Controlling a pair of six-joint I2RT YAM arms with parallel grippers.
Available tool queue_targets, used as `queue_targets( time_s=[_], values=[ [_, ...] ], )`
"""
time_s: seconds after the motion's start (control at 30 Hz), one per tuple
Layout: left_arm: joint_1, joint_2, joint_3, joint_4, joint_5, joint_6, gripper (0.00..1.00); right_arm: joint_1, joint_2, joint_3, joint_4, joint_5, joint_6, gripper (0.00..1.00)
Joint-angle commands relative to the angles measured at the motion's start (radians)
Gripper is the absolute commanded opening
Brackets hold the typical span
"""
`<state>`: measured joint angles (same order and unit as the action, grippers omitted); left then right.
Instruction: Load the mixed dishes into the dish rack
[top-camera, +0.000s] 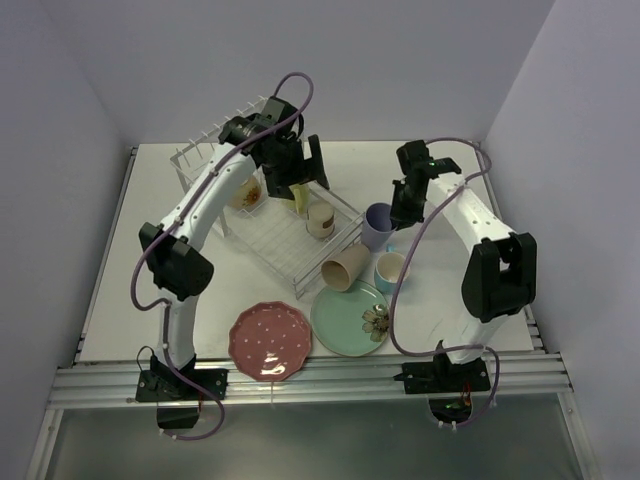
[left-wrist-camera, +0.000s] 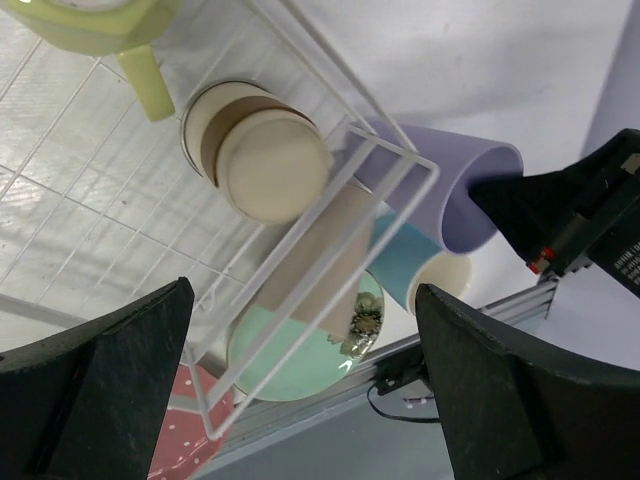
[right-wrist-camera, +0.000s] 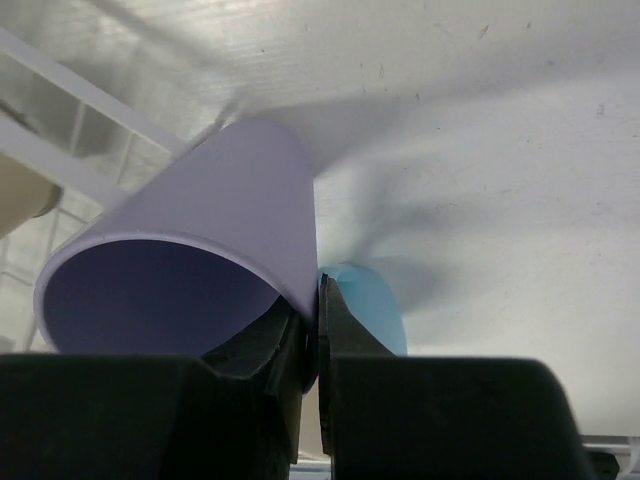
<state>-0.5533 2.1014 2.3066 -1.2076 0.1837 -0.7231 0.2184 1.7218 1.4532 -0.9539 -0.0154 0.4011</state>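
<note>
**Right arm.** I read the right gripper (right-wrist-camera: 312, 340) as clamped on the lavender cup (right-wrist-camera: 200, 230). One of its fingers (right-wrist-camera: 275, 345) sits inside the rim and the other outside, with the cup wall pinched between them. In the top view the lavender cup stands mouth-up just beside the right corner of the dish rack (top-camera: 280, 245). I cannot tell whether its base touches the counter (top-camera: 370, 165).

**Left arm.** The left gripper (top-camera: 300, 178) hangs over the flat grid tray of the dish rack. Its fingers (left-wrist-camera: 110, 390) are spread wide and hold nothing.

**Inside the dish rack.**
- A yellow cup (left-wrist-camera: 85, 25) with its handle showing rests on the grid tray.
- Next to it is a cream cup with a brown band (left-wrist-camera: 265, 165), its base turned toward the left wrist camera.

**On the counter, outside the dish rack.**
- The beige cup (top-camera: 345, 270) lies on its side near the rack's near corner.
- The light-blue cup (top-camera: 390, 270) stands upright just beside the beige cup and near the lavender cup.
- The mint-green plate (top-camera: 345, 318) lies flat, flower mark up, on the near side of those cups.
- The pink-red dotted plate (top-camera: 270, 342) lies flat just left of the mint-green plate, at the counter's near edge.
</note>
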Motion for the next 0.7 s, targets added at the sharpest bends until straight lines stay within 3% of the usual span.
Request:
queue_targets(
  time_s=[0.0, 0.23, 0.3, 0.43, 0.47, 0.57, 0.67],
  values=[
    [-0.002, -0.086, 0.025, 0.020, 0.036, -0.015, 0.99, -0.024, -0.123, 0.035, 0.047, 0.014, 0.033, 0.00],
    [0.000, -0.139, 0.011, 0.052, 0.109, -0.013, 0.99, -0.082, -0.278, 0.102, 0.003, 0.003, 0.064, 0.00],
    [0.006, -0.167, 0.001, 0.075, 0.169, -0.015, 0.99, -0.111, -0.321, 0.153, -0.023, -0.061, 0.062, 0.00],
    [0.036, -0.251, -0.120, 0.219, 0.408, -0.055, 0.99, -0.163, -0.369, 0.202, -0.042, -0.311, 0.109, 0.00],
    [0.044, -0.300, -0.156, 0.326, 0.452, -0.093, 0.99, -0.171, -0.376, 0.199, -0.039, -0.367, 0.126, 0.00],
    [0.072, -0.403, -0.307, 0.558, 0.563, -0.169, 0.99, -0.189, -0.406, 0.148, 0.009, -0.584, 0.197, 0.00],
    [0.098, -0.457, -0.417, 0.658, 0.612, -0.203, 0.99, -0.191, -0.429, 0.098, 0.052, -0.748, 0.278, 0.00]
  ],
)
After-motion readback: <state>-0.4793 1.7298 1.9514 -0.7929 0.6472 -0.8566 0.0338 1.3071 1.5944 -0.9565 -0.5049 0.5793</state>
